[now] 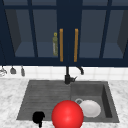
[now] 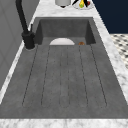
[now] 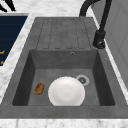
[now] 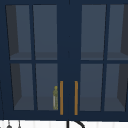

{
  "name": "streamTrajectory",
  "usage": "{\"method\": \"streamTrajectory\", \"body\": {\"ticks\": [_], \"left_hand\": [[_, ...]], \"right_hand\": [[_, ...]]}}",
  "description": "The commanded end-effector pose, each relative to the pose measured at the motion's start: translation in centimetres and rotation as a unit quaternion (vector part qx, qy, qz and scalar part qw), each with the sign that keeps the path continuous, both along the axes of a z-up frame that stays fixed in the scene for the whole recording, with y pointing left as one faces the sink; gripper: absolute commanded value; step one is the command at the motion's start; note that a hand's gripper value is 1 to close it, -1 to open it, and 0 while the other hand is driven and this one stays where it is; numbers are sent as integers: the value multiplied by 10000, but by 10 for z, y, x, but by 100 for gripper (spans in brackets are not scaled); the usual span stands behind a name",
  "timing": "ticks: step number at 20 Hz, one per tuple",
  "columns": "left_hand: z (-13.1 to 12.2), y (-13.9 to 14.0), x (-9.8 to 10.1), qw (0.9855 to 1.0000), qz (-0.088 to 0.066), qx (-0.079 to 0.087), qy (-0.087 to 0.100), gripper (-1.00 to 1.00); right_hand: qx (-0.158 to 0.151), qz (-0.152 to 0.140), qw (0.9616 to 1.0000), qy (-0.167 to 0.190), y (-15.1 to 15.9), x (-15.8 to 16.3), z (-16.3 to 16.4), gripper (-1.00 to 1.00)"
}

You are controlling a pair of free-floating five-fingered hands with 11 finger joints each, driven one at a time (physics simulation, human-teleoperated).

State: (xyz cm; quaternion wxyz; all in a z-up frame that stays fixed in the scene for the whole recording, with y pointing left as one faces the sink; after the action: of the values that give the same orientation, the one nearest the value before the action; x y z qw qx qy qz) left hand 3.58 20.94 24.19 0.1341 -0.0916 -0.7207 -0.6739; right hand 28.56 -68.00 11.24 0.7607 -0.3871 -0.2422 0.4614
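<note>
My left hand [image 1: 38,117] shows as a small black shape at the bottom left of the front view, over the front edge of the draining board [image 1: 45,97]. Just to its right is a big red ball [image 1: 67,115], low in the middle, overlapping the left rim of a white plate [image 1: 90,108]. The plate [image 3: 66,91] lies in the sink basin [image 3: 100,72] beside the drain [image 3: 82,80]. A small brown lump [image 3: 39,88] rests on the basin floor on my side of the plate, and the lump [image 2: 81,43] also peeks over the basin edge in the left side view.
A black faucet [image 1: 67,75] stands behind the sink. Above it a dark blue glass-door cabinet has two orange handles [image 1: 61,45], with a green bottle [image 4: 55,98] inside on the left. Utensils [image 1: 12,70] hang at the far left. A fruit dish [image 2: 82,3] sits on the marble counter.
</note>
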Motion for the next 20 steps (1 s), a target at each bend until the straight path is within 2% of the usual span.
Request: {"method": "streamTrajectory", "body": {"ticks": [1, 4, 8, 10, 11, 12, 13, 14, 18, 20], "left_hand": [[0, 0, 0, 10000, 0, 0, 0, 0], [0, 0, 0, 10000, 0, 0, 0, 0], [0, 0, 0, 10000, 0, 0, 0, 0], [0, 0, 0, 10000, 0, 0, 0, 0], [0, 0, 0, 10000, 0, 0, 0, 0], [0, 0, 0, 10000, 0, 0, 0, 0], [0, 0, 0, 10000, 0, 0, 0, 0], [0, 0, 0, 10000, 0, 0, 0, 0], [0, 0, 0, 10000, 0, 0, 0, 0], [0, 0, 0, 10000, 0, 0, 0, 0]], "right_hand": [[118, 6, 9996, -239, -17, -3, -24, -100], [324, 14, 9994, -80, -21, 8, -19, -100], [406, 51, 9991, 130, -22, 18, -9, -100], [405, 65, 9991, 62, -20, -1, -4, -100], [413, 48, 9990, -153, -15, -16, -5, -100], [431, 18, 9983, -386, -13, -25, -6, 100], [299, 50, 9969, -728, -13, -31, -7, 100], [296, -20, 9937, -1083, -13, -34, -4, 100], [439, -86, 9858, -1617, -13, -52, 6, 100], [447, -91, 9832, -1765, -16, -60, 7, 100]]}}
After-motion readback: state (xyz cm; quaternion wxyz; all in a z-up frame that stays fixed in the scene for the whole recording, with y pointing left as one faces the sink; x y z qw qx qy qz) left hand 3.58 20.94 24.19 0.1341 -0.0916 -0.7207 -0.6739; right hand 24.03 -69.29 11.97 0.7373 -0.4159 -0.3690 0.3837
